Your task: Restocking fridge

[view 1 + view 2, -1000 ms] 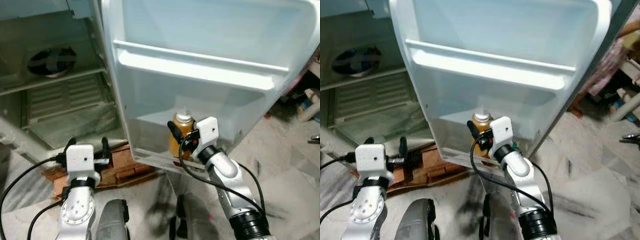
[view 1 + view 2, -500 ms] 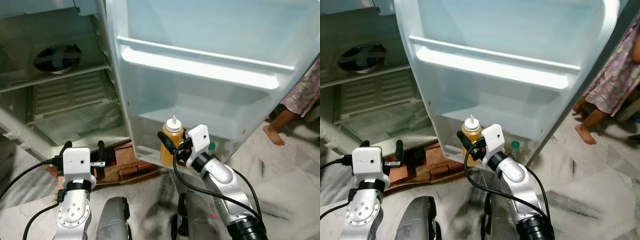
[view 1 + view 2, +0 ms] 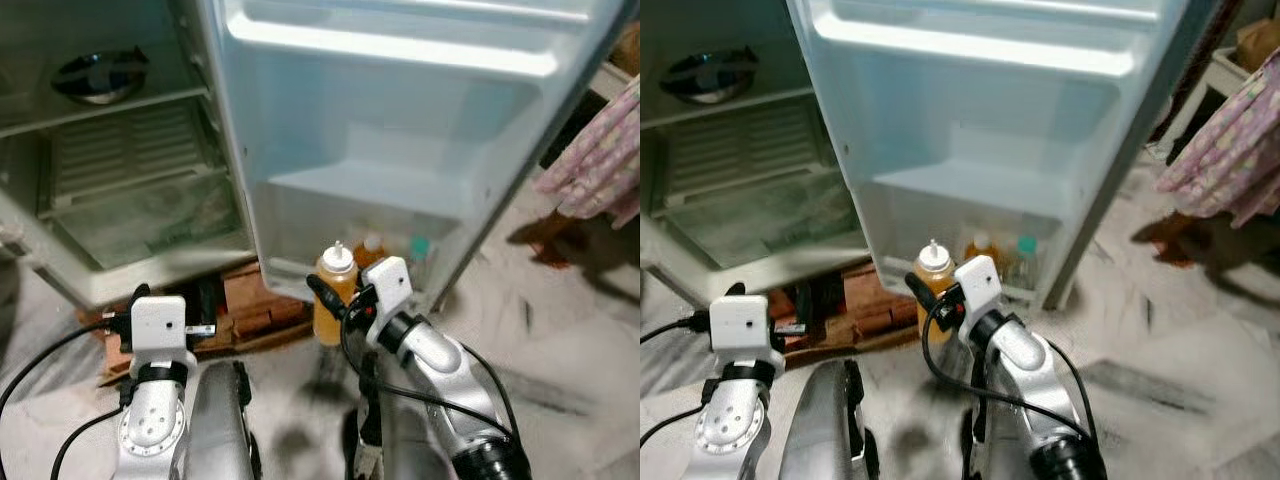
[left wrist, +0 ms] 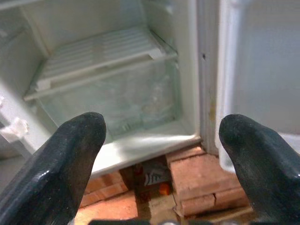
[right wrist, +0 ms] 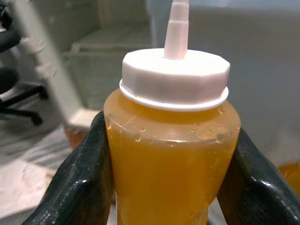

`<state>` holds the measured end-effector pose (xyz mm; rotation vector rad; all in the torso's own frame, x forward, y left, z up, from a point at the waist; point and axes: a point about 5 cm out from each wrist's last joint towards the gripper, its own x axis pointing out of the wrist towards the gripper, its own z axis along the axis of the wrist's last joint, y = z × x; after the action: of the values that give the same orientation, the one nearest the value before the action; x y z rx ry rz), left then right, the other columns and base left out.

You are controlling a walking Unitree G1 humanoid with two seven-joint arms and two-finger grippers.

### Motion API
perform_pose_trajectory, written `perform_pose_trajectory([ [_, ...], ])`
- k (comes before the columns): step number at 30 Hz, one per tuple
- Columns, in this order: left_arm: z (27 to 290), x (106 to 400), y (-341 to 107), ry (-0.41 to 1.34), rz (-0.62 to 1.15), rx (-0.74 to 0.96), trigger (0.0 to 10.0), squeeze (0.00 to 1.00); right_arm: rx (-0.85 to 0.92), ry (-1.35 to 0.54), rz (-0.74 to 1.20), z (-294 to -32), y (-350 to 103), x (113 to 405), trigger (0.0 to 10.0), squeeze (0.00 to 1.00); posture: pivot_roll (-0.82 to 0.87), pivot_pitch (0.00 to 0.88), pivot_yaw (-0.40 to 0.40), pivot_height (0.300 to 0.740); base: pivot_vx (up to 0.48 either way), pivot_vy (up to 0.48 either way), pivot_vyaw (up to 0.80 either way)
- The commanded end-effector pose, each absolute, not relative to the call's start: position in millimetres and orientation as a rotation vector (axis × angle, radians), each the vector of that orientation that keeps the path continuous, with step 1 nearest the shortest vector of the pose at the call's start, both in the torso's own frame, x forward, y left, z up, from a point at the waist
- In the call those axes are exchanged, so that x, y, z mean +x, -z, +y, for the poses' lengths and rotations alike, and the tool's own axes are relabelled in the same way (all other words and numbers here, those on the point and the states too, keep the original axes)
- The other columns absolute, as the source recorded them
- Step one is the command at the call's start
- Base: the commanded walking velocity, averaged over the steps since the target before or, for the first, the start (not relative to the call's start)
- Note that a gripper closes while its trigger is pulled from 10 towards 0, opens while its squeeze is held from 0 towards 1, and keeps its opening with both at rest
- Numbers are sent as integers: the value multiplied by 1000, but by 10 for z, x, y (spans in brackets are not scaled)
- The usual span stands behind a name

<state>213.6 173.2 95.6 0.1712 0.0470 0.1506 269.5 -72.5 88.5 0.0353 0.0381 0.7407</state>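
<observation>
A squeeze bottle (image 5: 171, 140) of amber sauce with a white nozzle cap is held upright by the right claw (image 3: 335, 300), its fingers (image 5: 82, 183) pressed on the shoulder below the cap, just before the lowest shelf (image 3: 300, 275) of the open fridge door. The bottle looks full, hence fairly heavy, soft-walled and smooth; a gentle grip on the body seems best. The left claw (image 4: 159, 154) is spread wide and empty, facing the fridge's lower compartment

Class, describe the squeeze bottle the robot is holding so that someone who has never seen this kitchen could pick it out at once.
Find the open fridge door and look at its lowest shelf. Just in front of it, the right gripper clamps a squeeze bottle of amber liquid. Unlike the two bottles standing on the shelf, it has a white cap with a pointed nozzle.
</observation>
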Motion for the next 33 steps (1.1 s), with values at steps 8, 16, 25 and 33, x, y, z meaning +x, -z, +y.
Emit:
perform_pose_trajectory([
  [8,1727,2111,-961,-136,58,187,10000,0,-52,-830,-13,-599,-948,2712,10000,0,8,165,10,522,0,0,0],
  [16,1724,2137,-958,-120,64,194,10000,0,-114,-875,-95,-487,-1035,2712,10000,0,10,164,12,522,0,0,228],
  [25,1697,2081,-941,-113,82,199,10000,0,-170,-805,-194,-454,-1189,2905,10000,0,26,190,17,522,0,0,442],
  [33,1714,1925,-851,-96,165,212,10000,0,-421,-681,-326,-451,-1396,3241,10000,0,52,225,10,522,0,0,0],
])
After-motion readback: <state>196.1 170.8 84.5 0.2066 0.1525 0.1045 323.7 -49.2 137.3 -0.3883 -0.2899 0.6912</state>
